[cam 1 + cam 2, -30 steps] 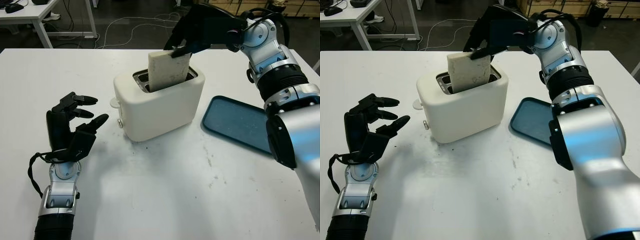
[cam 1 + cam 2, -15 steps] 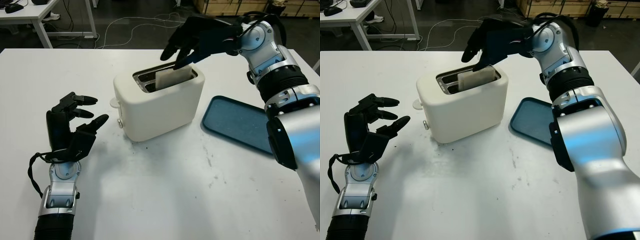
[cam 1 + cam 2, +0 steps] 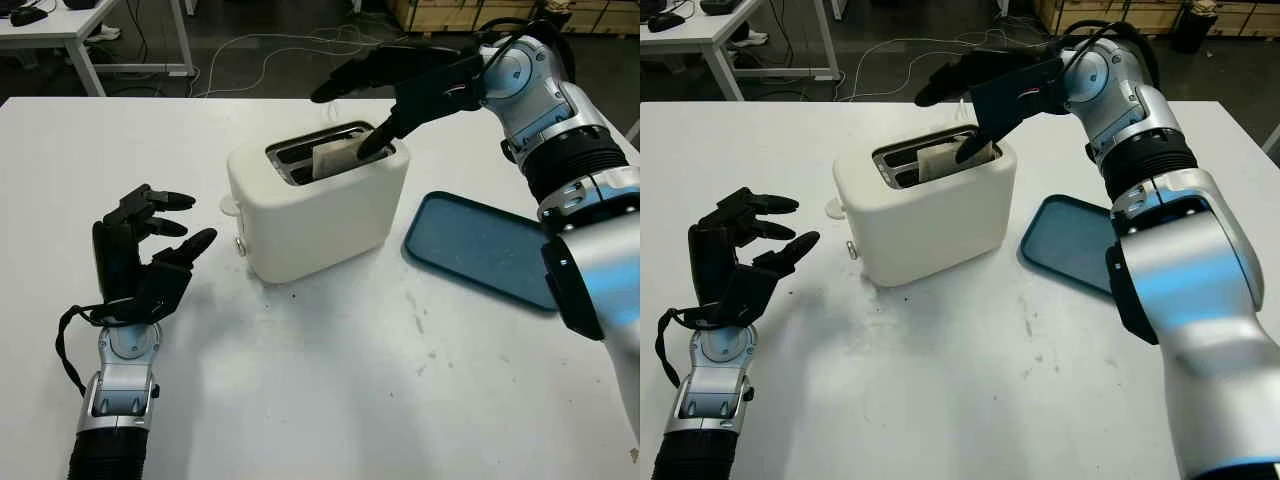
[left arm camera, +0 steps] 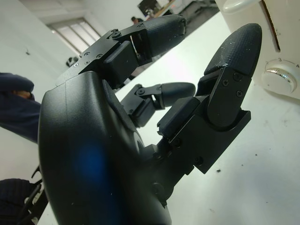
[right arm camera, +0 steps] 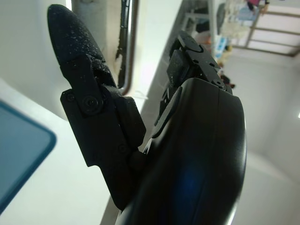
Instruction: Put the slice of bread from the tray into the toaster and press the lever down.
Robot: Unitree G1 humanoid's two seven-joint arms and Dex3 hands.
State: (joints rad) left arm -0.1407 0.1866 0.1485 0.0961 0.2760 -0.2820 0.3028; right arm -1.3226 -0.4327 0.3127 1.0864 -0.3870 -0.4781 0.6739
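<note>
The white toaster (image 3: 315, 205) stands mid-table, its lever (image 3: 230, 206) up on the end facing my left hand. The slice of bread (image 3: 335, 158) sits low in the near slot with only its top edge showing. My right hand (image 3: 348, 120) hovers open just over the toaster, holding nothing, its thumb tip down at the slot beside the bread. The blue tray (image 3: 480, 245) lies bare to the right of the toaster. My left hand (image 3: 185, 222) is open at the lower left, a short way from the lever end, and the toaster's dial (image 4: 276, 77) shows in its wrist view.
Cables run over the dark floor beyond the table's far edge, and a white desk (image 3: 60, 25) stands at the back left. White tabletop stretches in front of the toaster. A corner of the tray (image 5: 18, 154) is visible past my right hand.
My right hand let go of the bread, which dropped from standing tall in the slot to sitting low inside it. The hand then opened and stretched out above the toaster. The left hand stayed still.
</note>
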